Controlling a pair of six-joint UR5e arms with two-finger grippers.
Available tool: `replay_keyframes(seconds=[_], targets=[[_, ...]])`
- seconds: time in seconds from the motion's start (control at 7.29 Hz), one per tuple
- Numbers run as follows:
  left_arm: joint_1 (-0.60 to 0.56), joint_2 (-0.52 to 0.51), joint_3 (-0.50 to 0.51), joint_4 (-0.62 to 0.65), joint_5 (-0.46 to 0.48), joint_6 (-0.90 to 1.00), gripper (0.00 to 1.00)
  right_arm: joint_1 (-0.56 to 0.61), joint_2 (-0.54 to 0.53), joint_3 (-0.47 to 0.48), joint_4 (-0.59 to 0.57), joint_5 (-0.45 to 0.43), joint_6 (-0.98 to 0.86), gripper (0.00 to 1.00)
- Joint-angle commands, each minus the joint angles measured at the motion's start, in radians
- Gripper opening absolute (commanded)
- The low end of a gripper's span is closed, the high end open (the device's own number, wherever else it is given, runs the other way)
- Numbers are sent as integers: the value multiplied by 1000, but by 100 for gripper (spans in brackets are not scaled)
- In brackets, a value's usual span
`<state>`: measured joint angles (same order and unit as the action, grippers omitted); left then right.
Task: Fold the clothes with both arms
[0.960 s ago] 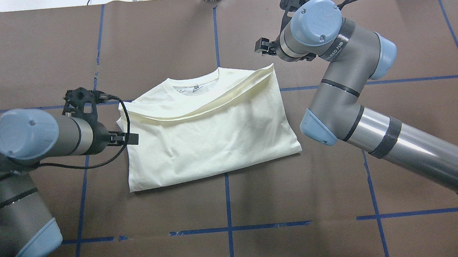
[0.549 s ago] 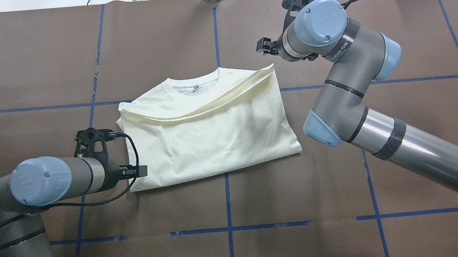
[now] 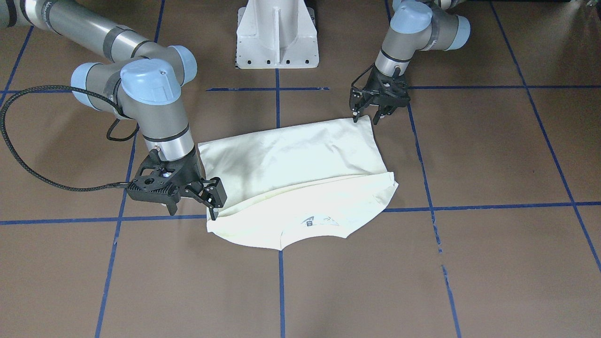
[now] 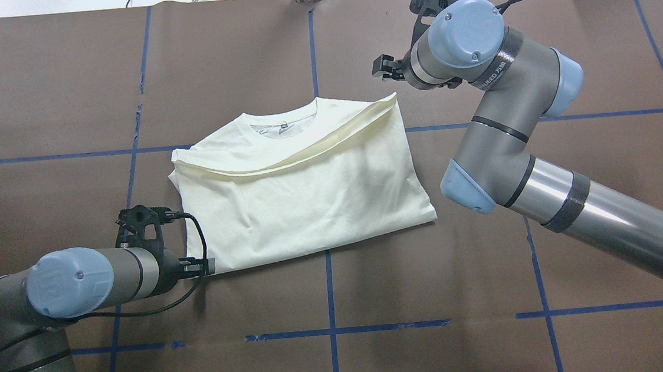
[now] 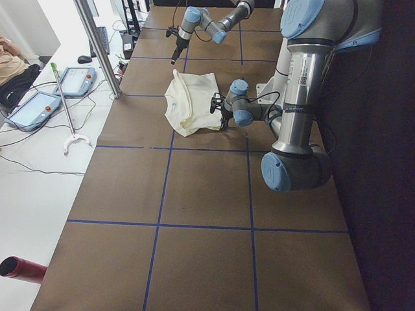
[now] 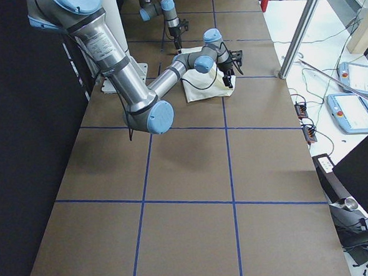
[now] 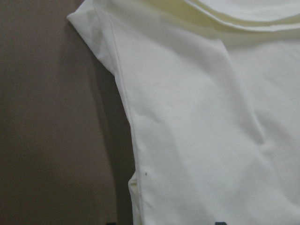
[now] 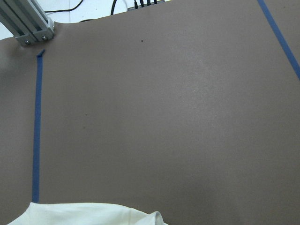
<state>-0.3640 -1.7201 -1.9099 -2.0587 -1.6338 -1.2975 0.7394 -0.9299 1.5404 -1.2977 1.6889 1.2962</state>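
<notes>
Lying folded (plain side up), T-shirt [image 4: 309, 199] flanked by released left hand [image 3: 365, 118], right hand [image 3: 213, 202].

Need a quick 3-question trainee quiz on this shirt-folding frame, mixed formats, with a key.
1. True or false: a cat print shows on the upper side of the T-shirt.
2. Pick one: the left gripper is at A) a hem corner of the T-shirt on the side near the robot, B) the middle of the cloth, C) bare table far from the cloth.
3. Short answer: which end of the T-shirt lies farther from the white base, collar or hem?

Key: 1 false, only plain cream shows apart from a small dark print near the collar. 2 A. 3 collar.
</notes>
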Motion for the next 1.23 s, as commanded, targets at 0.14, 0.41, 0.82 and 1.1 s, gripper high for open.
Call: replay_keyframes(seconds=[0.14, 0.41, 0.82, 1.1], targets=[[2, 4, -12, 2, 0, 10, 0, 0, -4, 1, 1, 0, 0, 100], [-30, 39, -14, 3, 0, 128, 0, 0, -4, 1, 1, 0, 0, 100], [-367, -36, 185, 0, -6, 503, 0, 0, -3, 1, 3, 0, 2, 100], [-521, -375, 618, -23, -3, 601, 0, 0, -1, 10, 1, 0, 5, 100]])
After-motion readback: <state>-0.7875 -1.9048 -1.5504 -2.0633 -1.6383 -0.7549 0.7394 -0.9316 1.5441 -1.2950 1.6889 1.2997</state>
